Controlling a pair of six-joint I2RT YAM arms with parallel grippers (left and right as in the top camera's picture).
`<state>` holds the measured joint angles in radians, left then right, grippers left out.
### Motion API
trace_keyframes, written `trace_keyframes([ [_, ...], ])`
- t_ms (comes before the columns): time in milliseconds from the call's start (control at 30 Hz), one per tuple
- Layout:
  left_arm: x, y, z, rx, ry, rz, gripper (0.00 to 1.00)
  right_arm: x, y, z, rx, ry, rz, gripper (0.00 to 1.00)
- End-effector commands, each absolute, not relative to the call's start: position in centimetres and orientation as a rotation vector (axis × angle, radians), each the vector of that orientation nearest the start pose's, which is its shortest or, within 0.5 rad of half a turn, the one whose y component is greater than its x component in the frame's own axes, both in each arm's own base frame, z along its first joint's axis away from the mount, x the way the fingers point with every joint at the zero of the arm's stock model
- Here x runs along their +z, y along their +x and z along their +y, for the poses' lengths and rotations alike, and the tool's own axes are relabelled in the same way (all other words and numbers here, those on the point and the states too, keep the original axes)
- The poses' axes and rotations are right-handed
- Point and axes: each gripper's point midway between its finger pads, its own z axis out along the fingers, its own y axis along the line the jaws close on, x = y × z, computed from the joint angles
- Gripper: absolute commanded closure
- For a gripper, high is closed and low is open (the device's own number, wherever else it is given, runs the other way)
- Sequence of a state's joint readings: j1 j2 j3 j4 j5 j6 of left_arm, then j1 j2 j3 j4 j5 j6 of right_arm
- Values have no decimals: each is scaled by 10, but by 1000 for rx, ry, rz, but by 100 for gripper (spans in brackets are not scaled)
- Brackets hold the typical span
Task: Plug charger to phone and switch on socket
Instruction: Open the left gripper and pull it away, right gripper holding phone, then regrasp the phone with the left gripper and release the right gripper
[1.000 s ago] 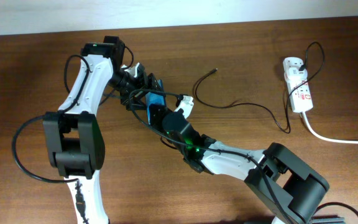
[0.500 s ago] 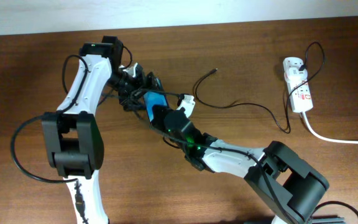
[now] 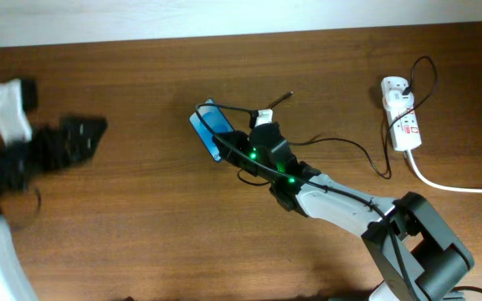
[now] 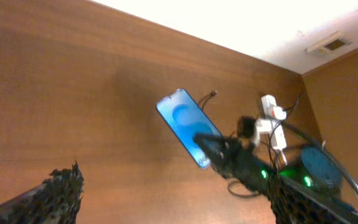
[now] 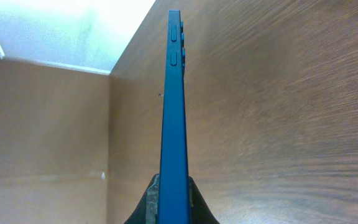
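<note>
Blue-screened phone (image 3: 208,125) pinched at one end by the right end effector (image 5: 173,200), left end effector (image 4: 176,185) spread wide at left, screen text unreadable

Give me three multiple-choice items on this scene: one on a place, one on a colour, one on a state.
1. Where in the overhead view does the socket lie?
A. right side
B. middle
C. left side

2. What colour is the screen of the phone?
A. red
B. blue
C. green

3. The plug tip of the charger is:
A. in the phone
B. free on the table
C. in a gripper

Answers:
1 A, it lies near the right edge.
2 B, the screen shows bright blue.
3 B, the tip lies apart from the phone, which the right gripper clamps.
</note>
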<state>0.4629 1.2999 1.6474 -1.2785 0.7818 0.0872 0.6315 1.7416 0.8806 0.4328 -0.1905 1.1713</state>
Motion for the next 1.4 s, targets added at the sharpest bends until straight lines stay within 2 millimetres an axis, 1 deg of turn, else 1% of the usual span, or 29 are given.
trace_keyframes([
  [0, 319, 278, 16, -698, -250, 2167, 1, 157, 362, 334, 1425, 316, 2203, 96],
  [33, 286, 279, 17, -760, -376, 2171, 1, 158, 358, 336, 1465, 286, 2220, 96],
  [67, 255, 280, 13, -887, -508, 2178, 1, 159, 355, 336, 1494, 267, 2231, 96],
  [100, 233, 282, 6, -1020, -585, 2169, 1, 159, 355, 335, 1511, 262, 2238, 96],
  [133, 211, 285, -1, -1165, -663, 2151, 1, 159, 353, 334, 1558, 306, 2258, 96],
  [167, 197, 285, -4, -1228, -720, 2148, 1, 160, 352, 333, 1606, 361, 2276, 96],
  [233, 162, 282, -7, -1332, -886, 2173, 1, 163, 344, 335, 1740, 508, 2332, 96],
  [267, 157, 283, -8, -1368, -939, 2177, 1, 164, 337, 338, 1802, 556, 2364, 96],
  [367, 152, 286, -12, -1489, -1176, 2149, 1, 168, 323, 343, 1923, 663, 2436, 96],
  [400, 151, 286, -18, -1515, -1219, 2156, 1, 168, 321, 344, 1940, 682, 2446, 96],
  [467, 154, 289, -33, -1551, -1214, 2178, 0, 169, 319, 345, 1950, 672, 2455, 96],
  [500, 155, 294, -44, -1563, -1228, 2192, 4, 169, 318, 345, 1954, 668, 2459, 96],
  [533, 153, 297, -52, -1557, -1289, 2205, 7, 169, 317, 345, 1961, 668, 2463, 96],
  [600, 144, 297, -65, -1504, -1376, 2247, 10, 171, 313, 346, 1992, 695, 2486, 96],
  [633, 141, 297, -71, -1493, -1406, 2262, 14, 172, 309, 347, 2011, 675, 2503, 96],
  [667, 142, 297, -76, -1496, -1412, 2267, 25, 172, 306, 348, 2022, 662, 2513, 96],
  [800, 146, 310, -83, -1469, -1419, 2229, 30, 179, 299, 350, 2075, 598, 2527, 96],
  [867, 149, 316, -88, -1464, -1393, 2214, 31, 180, 298, 350, 2087, 596, 2529, 96],
  [900, 151, 321, -91, -1450, -1364, 2206, 33, 181, 295, 351, 2108, 626, 2547, 96],
  [933, 150, 322, -91, -1429, -1360, 2205, 34, 183, 294, 351, 2120, 629, 2548, 96],
  [967, 147, 323, -91, -1397, -1361, 2208, 36, 189, 294, 352, 2144, 587, 2526, 96],
  [1000, 146, 324, -92, -1373, -1362, 2209, 39, 194, 294, 353, 2171, 562, 2509, 96],
  [1033, 145, 324, -93, -1364, -1359, 2212, 40, 197, 294, 354, 2184, 564, 2504, 96],
  [1067, 145, 324, -94, -1359, -1353, 2214, 44, 198, 294, 354, 2188, 565, 2498, 96],
  [1133, 154, 331, -101, -1384, -1273, 2196, 53, 197, 295, 354, 2186, 568, 2497, 96],
  [1233, 161, 337, -104, -1389, -1220, 2172, 63, 197, 299, 353, 2171, 591, 2481, 96],
  [1267, 161, 336, -105, -1391, -1221, 2173, 64, 196, 302, 353, 2161, 614, 2468, 96],
  [1333, 161, 335, -110, -1396, -1207, 2184, 64, 195, 304, 355, 2168, 742, 2469, 96],
  [1367, 162, 335, -112, -1403, -1208, 2184, 65, 194, 303, 360, 2155, 751, 2462, 96],
])
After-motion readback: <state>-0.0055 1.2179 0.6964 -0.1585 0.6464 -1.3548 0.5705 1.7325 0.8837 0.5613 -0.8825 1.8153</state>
